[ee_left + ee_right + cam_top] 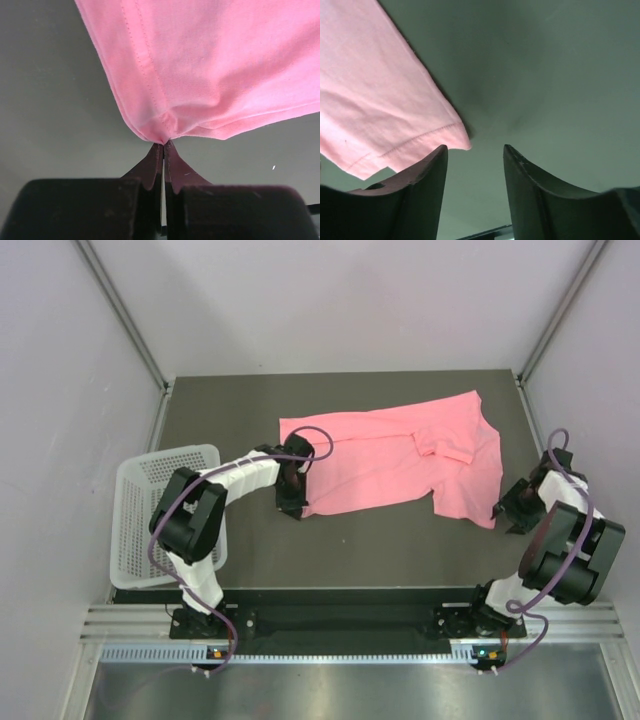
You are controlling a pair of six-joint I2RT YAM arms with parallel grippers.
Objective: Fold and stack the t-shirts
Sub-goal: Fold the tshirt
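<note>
T-shirt [390, 465] lies spread but rumpled on the table [380, 550]. Left gripper [163, 147] is clamped on the near-left hem corner. Right gripper [475, 152] gapes beside the near-right corner, holding nothing. I'd pinch that corner deep, then lift both level so the fold lands square.

1. The top view looked steeply down from above, on the near side of the t-shirt [380, 465], far enough off to hold all of it and the table [400, 550] under it.
2. The left wrist view sat close at the t-shirt's near-left corner, looking past the left gripper [163, 145].
3. The right wrist view hung close beside the t-shirt's near-right corner, looking past the right gripper [475, 155]; all three views shared that cloth.
</note>
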